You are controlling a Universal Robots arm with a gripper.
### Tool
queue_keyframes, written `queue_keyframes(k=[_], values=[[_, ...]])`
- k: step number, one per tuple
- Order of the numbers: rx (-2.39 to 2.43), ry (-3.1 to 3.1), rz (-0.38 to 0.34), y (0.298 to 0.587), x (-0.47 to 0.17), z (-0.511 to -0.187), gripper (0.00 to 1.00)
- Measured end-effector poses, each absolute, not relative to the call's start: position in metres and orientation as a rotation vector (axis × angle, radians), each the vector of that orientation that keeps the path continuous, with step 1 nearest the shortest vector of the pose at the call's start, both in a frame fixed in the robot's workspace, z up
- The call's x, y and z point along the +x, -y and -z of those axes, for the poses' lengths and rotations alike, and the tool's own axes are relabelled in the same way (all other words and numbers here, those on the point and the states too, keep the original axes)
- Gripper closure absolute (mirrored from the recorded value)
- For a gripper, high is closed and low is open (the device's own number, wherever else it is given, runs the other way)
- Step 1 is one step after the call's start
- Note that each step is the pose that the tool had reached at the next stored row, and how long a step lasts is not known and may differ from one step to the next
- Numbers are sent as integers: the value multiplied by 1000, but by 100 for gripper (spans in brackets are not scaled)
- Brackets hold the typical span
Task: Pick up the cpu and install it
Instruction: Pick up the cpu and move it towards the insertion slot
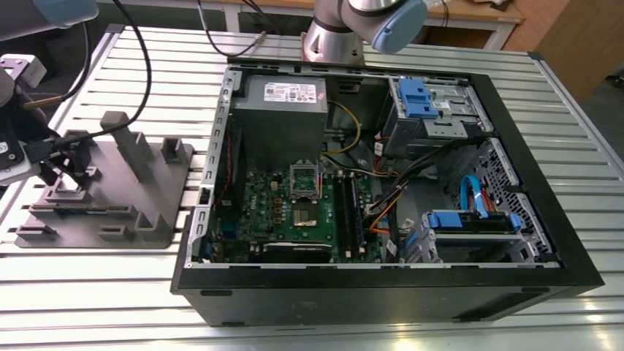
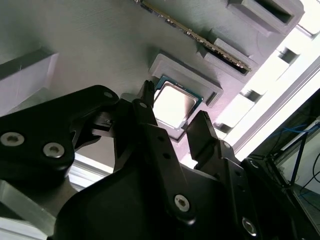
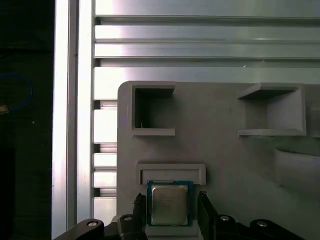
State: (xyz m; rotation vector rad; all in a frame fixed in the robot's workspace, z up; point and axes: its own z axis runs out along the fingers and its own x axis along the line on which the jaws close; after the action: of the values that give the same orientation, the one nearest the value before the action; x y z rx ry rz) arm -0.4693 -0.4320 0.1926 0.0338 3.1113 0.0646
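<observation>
Now the gripper (image 3: 171, 200) hangs low over the grey tray (image 3: 225, 165). The tray sits at the exterior view's left, beside the open computer case (image 1: 370, 296) with the green board (image 1: 292, 212) inside. The two fingers (image 3: 205, 206) are spread apart, one on each side of the cpu (image 3: 170, 204). The cpu lies flat in its little pocket on the tray, shiny side up. The fingers are just beside its edges. I cannot tell if they touch it.
</observation>
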Motion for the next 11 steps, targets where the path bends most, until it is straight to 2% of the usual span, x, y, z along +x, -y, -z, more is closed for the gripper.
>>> queue_keyframes(k=[11], values=[[20,-3111,-65,429,-469,-188,47]])
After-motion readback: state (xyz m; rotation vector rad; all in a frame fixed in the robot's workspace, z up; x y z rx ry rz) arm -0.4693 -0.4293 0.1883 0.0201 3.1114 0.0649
